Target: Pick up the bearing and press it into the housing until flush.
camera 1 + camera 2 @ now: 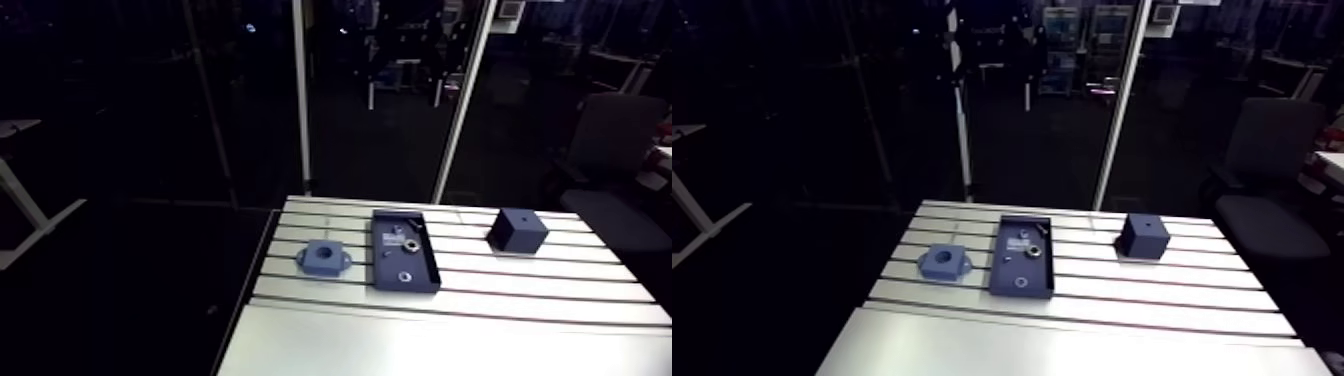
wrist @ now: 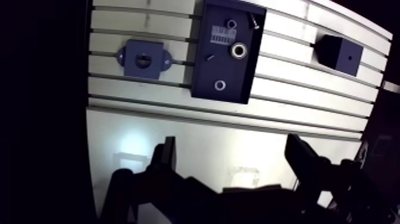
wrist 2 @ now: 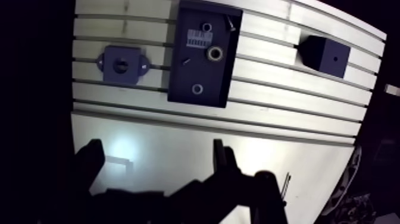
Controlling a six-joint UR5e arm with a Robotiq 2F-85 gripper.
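Note:
The blue housing [image 2: 143,58], a square block with two ears and a round bore, sits on the slotted table [image 2: 297,89]. Beside it lies a dark shallow tray [image 2: 205,74]. A silver ring-shaped bearing [image 2: 239,50] rests in the tray, with two smaller rings, one [image 2: 231,24] beyond it and one [image 2: 219,85] nearer the gripper. My gripper [image 2: 235,159] hangs open over the smooth front plate, well short of the tray, with nothing between its fingers [image 2: 166,156]. The arm view shows housing [image 1: 325,258], tray [image 1: 432,272] and bearing [image 1: 410,241], but no gripper.
A dark cube [image 2: 339,53] with a small hole on top stands on the table beyond the tray, on the side away from the housing. A small screw and a white label also lie in the tray. The table's left edge runs close beside the housing.

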